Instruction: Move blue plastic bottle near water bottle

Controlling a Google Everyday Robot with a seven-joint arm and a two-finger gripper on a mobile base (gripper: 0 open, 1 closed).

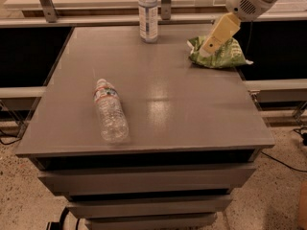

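The blue plastic bottle (148, 14) stands upright at the far edge of the grey table (192, 114), with a white cap and a wide blue-and-white label. The water bottle (110, 112) lies on its side at the front left, clear and ribbed, with its red-striped band and cap pointing away from me. My gripper (207, 49) hangs from the white arm at the upper right. It is over the green bag, well to the right of the blue bottle, and holds nothing that I can see.
A crumpled green snack bag (219, 52) lies at the table's far right, under the gripper. Metal posts (45, 1) and a light counter stand behind the table. Drawers sit below the tabletop.
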